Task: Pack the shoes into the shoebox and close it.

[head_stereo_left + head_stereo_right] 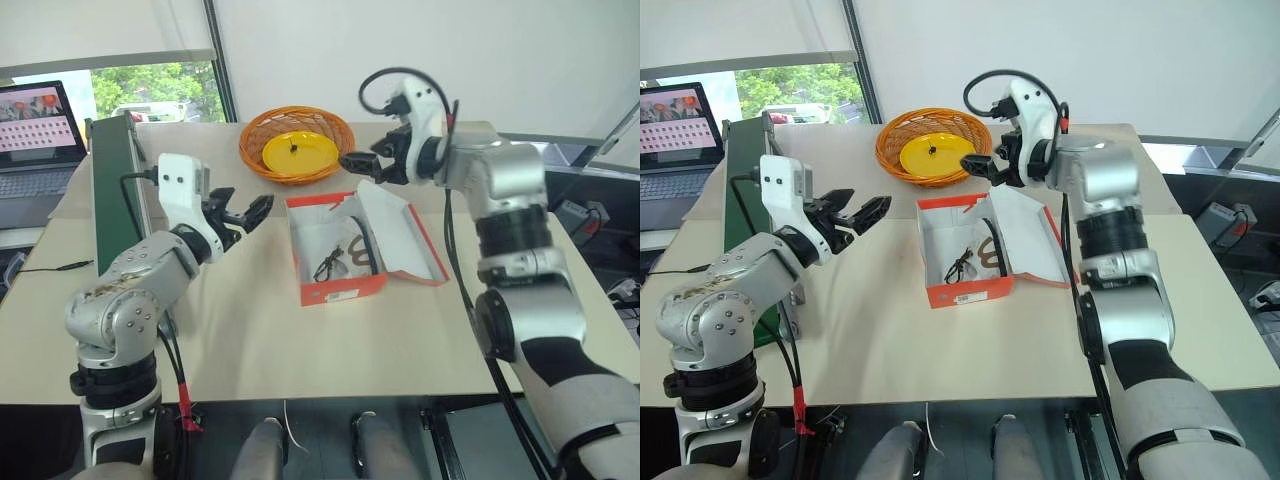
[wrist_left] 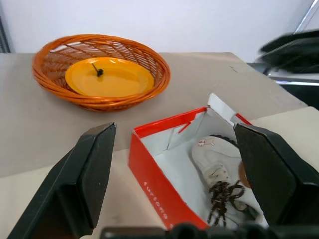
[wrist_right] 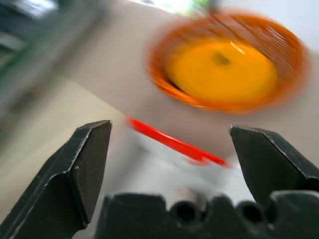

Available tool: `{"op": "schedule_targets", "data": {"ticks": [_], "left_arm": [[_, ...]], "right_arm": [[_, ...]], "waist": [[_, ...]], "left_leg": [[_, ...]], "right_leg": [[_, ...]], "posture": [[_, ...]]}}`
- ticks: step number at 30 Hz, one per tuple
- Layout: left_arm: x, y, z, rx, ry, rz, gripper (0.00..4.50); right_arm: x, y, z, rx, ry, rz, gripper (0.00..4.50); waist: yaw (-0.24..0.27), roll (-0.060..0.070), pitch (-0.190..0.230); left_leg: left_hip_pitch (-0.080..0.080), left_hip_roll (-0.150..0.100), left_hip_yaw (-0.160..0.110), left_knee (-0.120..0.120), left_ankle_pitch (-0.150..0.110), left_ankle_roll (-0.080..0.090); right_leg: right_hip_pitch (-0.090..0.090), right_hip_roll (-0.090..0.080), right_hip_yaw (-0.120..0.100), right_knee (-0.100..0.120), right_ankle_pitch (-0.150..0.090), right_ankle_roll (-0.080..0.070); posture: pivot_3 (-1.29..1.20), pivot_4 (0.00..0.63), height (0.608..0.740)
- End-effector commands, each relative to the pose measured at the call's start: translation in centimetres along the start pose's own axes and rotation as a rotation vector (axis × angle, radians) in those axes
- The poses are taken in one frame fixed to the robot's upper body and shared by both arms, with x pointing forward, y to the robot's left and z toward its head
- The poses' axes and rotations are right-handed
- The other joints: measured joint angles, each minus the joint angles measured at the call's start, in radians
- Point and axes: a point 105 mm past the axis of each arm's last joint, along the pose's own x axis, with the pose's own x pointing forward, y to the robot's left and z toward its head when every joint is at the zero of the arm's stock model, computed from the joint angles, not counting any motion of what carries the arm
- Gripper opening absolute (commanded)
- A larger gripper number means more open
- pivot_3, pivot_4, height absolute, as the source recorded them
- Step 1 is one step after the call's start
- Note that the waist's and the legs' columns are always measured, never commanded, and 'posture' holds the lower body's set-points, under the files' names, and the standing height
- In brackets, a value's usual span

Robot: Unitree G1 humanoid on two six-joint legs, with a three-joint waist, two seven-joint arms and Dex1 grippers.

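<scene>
At the far left edge an open laptop (image 1: 38, 135) is seen on a side desk, beside a dark green conveyor belt (image 1: 108, 190). The left gripper (image 1: 243, 213) is held level above the beige table (image 1: 250, 330), its two black fingers spread wide and empty, pointed toward the small red cardboard shoebox (image 1: 335, 290). The box is placed near the table's middle, its hinged lid (image 1: 405, 240) laid open to the right. A whitish-grey shoe with dark laces (image 2: 219, 174) is seen lying inside the white interior. Behind the box, an orange wicker basket holding a yellow plate (image 1: 297, 145) is set. The right gripper (image 1: 362, 163) is raised above the box's far edge, its fingers parted wide with nothing between them.
</scene>
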Motion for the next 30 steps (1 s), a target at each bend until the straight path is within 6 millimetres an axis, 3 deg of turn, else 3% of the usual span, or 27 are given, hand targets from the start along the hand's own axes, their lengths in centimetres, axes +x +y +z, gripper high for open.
{"op": "schedule_targets", "data": {"ticks": [1,3,6,15,22,26,30], "left_arm": [[-0.9,3.3,1.4,0.173,-0.059,0.262,4.02],[-1.6,5.0,1.0,0.243,-0.049,0.391,4.02],[-2.9,6.6,0.5,0.265,-0.051,0.52,4.02],[-8.6,12.0,0.5,0.142,-0.101,0.849,4.26],[-10.2,13.3,-0.2,0.144,-0.071,0.961,4.26],[-8.8,12.0,-1.7,0.176,-0.004,0.883,4.26],[-7.9,11.2,-2.4,0.188,0.005,0.831,4.26]], "right_arm": [[-3.3,5.7,1.1,-0.115,-0.108,0.324,4.45],[-4.2,6.9,0.1,-0.098,-0.094,0.4,4.45],[-4.5,7.2,-0.8,-0.09,-0.085,0.413,4.45],[-2.7,8.4,-3.4,-0.117,-0.047,0.43,4.48],[-0.4,9.8,-3.8,-0.145,-0.114,0.428,4.48],[0.7,11.3,-4.7,-0.177,-0.125,0.429,4.48],[1.2,11.4,-5.6,-0.185,-0.114,0.4,4.48]], "waist": [[0.001,0.0,0.0],[-0.001,0.0,0.0],[-0.001,0.0,0.0],[0.0,0.0,0.0],[0.003,0.0,0.0],[0.004,-0.001,-0.001],[0.004,-0.001,-0.001]], "left_leg": [[0.0,0.0,0.0,0.0,0.0,0.0],[0.0,0.0,-0.001,0.0,0.0,0.0],[0.001,0.0,0.001,0.0,0.0,0.0],[0.005,0.001,0.001,0.002,0.0,0.0],[0.005,0.001,0.0,0.002,0.0,0.0],[0.005,0.001,0.0,0.002,0.0,0.0],[0.004,0.0,0.0,0.002,0.0,-0.001]], "right_leg": [[0.0,0.0,0.0,0.0,0.0,0.0],[0.0,0.0,0.0,0.0,0.0,0.0],[0.0,0.0,0.001,0.0,0.0,0.0],[0.002,0.001,0.0,0.003,0.0,0.0],[0.002,0.001,0.0,0.003,0.0,0.0],[0.002,0.001,0.0,0.003,0.0,0.0],[0.001,0.0,0.0,0.003,0.0,0.0]], "posture": [[0.0,0.15,0.739],[0.0,0.15,0.739],[0.0,0.15,0.739],[0.0,0.15,0.739],[0.0,0.15,0.739],[0.0,0.15,0.739],[0.0,0.15,0.739]]}}
